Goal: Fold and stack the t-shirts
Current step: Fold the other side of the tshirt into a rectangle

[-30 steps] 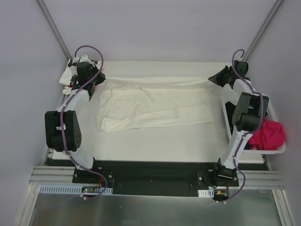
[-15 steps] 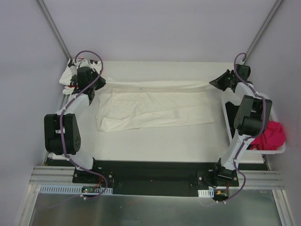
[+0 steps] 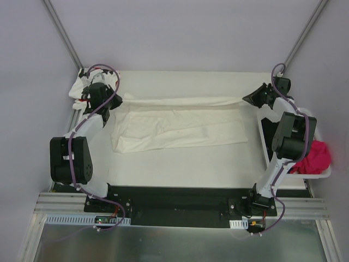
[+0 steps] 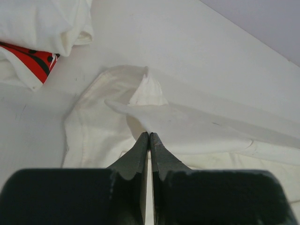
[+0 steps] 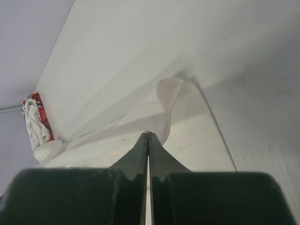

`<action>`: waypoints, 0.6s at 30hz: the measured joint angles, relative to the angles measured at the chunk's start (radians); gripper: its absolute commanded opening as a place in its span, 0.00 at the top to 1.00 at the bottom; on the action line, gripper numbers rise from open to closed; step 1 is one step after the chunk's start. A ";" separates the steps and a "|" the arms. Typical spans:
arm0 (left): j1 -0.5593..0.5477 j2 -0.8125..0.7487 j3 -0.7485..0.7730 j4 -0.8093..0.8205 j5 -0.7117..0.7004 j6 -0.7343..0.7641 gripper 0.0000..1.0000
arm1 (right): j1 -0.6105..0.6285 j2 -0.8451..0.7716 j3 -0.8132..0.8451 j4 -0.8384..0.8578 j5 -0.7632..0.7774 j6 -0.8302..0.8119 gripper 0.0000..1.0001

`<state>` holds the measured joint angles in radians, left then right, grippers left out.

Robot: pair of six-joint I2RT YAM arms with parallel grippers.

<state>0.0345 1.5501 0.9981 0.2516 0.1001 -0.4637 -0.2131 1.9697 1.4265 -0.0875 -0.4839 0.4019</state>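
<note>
In the upper left of the overhead view, the printed t-shirt (image 3: 76, 90) lies crumpled at the far left corner of the worktop (image 3: 180, 164). It is white with dark marks and a patch of red; the left wrist view shows the red patch with black stripes in its own upper left corner.

Just to its right, the left pincer (image 3: 117, 98) has its fingers pressed together on a corner of the cream t-shirt (image 3: 180, 128). In the left wrist view the black fingertips meet with no gap, and a raised fold of pale cloth runs away from them toward the right of the frame.

From that corner the shirt's far edge runs as a straight, taut band across the upper middle of the overhead view, lifted off the surface. The rest of the shirt lies spread and creased on the worktop below it, in the centre of the frame.

At the right end of the band, the right pincer (image 3: 245, 98) is likewise closed on the cloth; in its own wrist view the tips are together and a curl of fabric stands up just beyond them.

Along the right edge of the overhead view stands a white basket (image 3: 311, 176), with a pink-red cloth (image 3: 313, 155) bunched at its near end.
</note>
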 measured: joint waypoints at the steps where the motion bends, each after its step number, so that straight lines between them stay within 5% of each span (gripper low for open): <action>1: 0.000 -0.001 -0.007 0.000 -0.001 0.000 1.00 | 0.000 -0.004 -0.004 -0.003 0.000 -0.001 0.99; 18: -0.001 -0.040 -0.061 -0.004 -0.014 -0.020 1.00 | -0.005 -0.062 -0.064 -0.016 0.001 -0.024 0.99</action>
<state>0.0334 1.5097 0.9375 0.2478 0.0856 -0.4839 -0.2184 1.9079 1.3628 -0.1040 -0.4828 0.3782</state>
